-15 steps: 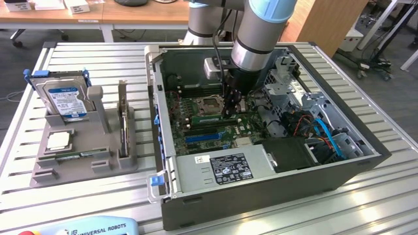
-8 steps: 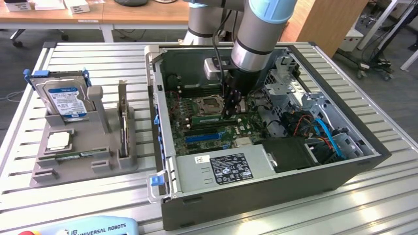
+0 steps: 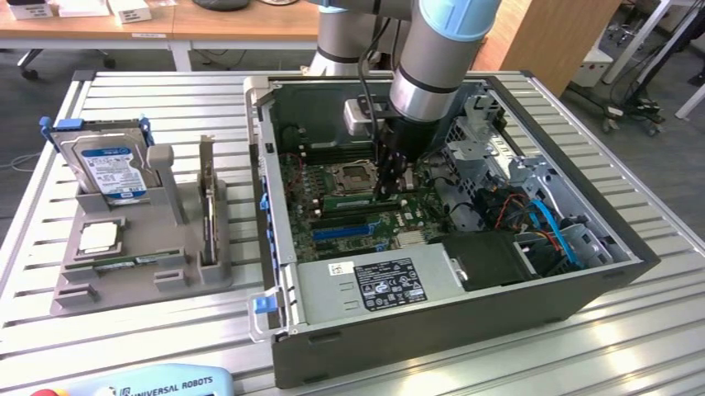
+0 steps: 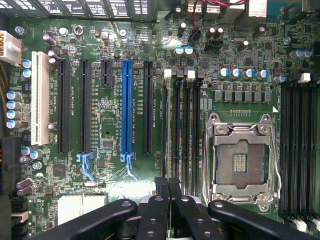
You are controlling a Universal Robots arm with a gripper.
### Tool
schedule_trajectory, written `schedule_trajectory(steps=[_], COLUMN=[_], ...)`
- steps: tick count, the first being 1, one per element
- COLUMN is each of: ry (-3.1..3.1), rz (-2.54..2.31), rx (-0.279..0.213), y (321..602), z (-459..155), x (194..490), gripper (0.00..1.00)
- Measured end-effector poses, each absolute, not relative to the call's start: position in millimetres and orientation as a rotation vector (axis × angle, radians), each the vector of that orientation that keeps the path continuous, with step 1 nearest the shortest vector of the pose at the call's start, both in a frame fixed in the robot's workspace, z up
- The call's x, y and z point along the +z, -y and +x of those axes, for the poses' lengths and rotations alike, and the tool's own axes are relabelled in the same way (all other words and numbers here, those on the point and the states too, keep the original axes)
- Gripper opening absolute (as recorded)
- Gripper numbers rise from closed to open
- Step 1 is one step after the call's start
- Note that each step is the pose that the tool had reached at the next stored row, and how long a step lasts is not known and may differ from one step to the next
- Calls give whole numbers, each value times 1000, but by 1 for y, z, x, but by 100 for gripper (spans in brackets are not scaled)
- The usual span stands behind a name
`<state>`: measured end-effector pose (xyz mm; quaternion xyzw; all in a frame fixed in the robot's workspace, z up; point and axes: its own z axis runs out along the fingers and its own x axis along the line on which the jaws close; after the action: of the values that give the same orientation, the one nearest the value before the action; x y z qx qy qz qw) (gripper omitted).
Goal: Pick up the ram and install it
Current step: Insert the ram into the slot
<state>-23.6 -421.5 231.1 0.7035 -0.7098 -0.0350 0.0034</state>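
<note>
Seemingly seating step: gripper [image 4: 167,183] clenched shut over one end of ram [image 4: 165,125], standing edge-on in memory bank [image 4: 183,130] beside CPU socket [image 4: 240,161]; full seating likely needs straight, even downward press

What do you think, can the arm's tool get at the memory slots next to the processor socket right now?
Probably yes. The shut tool hangs just over the memory slots beside the processor socket, the case is open, and no cable or card crosses them.

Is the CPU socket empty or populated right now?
Empty: the CPU socket shows bare contacts inside its metal frame, with no chip seated.
</note>
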Motion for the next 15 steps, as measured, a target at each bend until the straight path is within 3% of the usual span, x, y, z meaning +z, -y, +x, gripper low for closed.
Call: schedule_trajectory(steps=[15], ry=[2225], rz=[2206], rx=[-110], y=[421], z=[-25], x=[230], gripper=[11])
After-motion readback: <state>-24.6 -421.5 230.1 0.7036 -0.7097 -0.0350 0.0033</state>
